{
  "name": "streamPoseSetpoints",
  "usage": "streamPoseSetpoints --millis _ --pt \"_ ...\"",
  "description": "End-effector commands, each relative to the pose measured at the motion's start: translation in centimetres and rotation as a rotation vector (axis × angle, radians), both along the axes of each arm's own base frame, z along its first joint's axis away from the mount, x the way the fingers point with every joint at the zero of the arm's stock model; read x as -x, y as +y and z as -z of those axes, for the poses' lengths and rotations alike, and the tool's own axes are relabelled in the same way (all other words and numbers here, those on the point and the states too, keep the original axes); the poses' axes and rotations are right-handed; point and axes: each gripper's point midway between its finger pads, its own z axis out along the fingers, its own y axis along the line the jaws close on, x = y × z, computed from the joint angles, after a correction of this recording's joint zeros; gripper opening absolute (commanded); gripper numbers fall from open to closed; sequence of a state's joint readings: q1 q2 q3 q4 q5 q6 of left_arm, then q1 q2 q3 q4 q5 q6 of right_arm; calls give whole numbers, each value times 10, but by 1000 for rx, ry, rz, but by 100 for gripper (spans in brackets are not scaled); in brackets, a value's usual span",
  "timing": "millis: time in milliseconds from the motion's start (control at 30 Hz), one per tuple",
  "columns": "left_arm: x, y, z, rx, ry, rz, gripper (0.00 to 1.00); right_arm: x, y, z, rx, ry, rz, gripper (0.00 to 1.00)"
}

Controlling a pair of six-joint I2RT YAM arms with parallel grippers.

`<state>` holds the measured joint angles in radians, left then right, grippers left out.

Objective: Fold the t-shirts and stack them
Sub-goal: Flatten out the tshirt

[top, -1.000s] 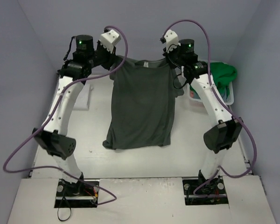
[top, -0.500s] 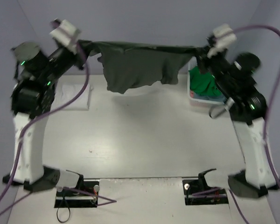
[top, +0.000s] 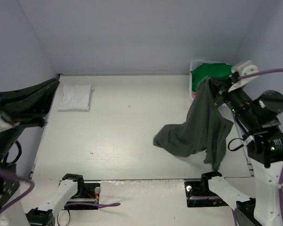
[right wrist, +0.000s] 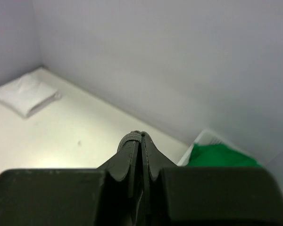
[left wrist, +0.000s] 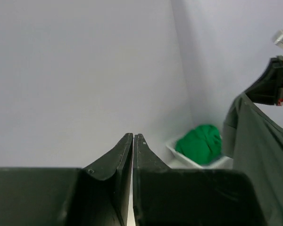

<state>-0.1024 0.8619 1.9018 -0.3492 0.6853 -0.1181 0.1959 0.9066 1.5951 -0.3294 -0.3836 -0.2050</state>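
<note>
The dark grey t-shirt (top: 198, 127) hangs from my right gripper (top: 211, 82) at the right, and its lower part drapes onto the table. The right gripper (right wrist: 141, 135) is shut on a fold of it. My left gripper (top: 54, 83) is raised at the far left, away from the shirt. In the left wrist view it (left wrist: 133, 136) is shut with nothing between the fingers, and the grey shirt (left wrist: 259, 150) shows far right. A folded white t-shirt (top: 75, 97) lies at the back left. A bright green t-shirt (top: 212, 73) sits in the basket. No light blue-grey shirt is in view.
The white laundry basket (top: 192, 66) stands in the back right corner, right behind the hanging shirt. Grey walls close the table on the back, left and right. Both arm bases are at the near edge.
The shirt was stretched between both grippers. The left gripper no longer holds it and has swung out to the left. The shirt now hangs from the right gripper alone, higher and further right.
</note>
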Motion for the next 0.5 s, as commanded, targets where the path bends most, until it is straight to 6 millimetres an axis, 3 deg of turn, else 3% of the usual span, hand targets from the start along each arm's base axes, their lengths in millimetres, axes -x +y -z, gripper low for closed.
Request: streamPoseSetpoints --millis 0,133,333,467 --pt "-82 -19 61 7 273 85 0 -26 18 35 32 96 -79 0" --pt "-108 -29 98 11 375 144 0 -37 25 53 77 153 -101 0" --pt "-128 -29 138 -33 440 115 0 -42 36 54 102 147 -136 0" --pt "-137 -26 158 -50 464 92 0 -75 62 89 123 256 -193 0"
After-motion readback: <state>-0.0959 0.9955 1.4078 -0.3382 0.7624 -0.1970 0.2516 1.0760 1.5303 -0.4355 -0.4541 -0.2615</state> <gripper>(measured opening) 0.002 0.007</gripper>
